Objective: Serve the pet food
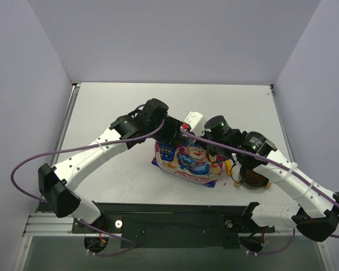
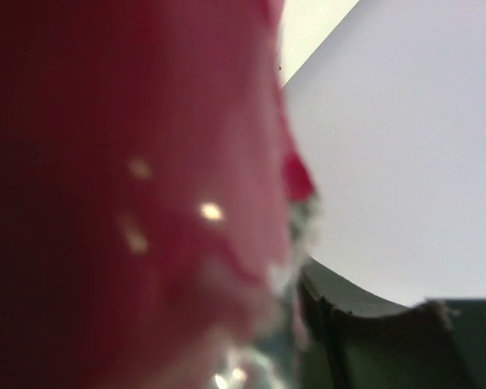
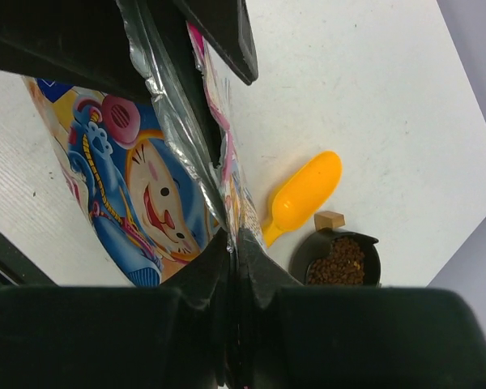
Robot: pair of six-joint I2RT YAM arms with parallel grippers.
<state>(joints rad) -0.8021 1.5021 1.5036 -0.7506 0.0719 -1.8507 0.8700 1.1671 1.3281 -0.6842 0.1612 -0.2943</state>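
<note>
Fingers (image 3: 267,279) of the right gripper (image 3: 232,243) pinched the bag (image 3: 121,178) at its edge; whether the left gripper (image 1: 175,131) was spread could not be told.

free: far table (image 1: 130,101) | blocked: bag (image 1: 186,161) mid-table; scoop (image 3: 304,194) just beside bowl (image 3: 304,261), right

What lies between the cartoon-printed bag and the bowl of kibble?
A yellow scoop, beside the bag, with a small tan block by the bowl rim; the right wrist view shows it.
</note>
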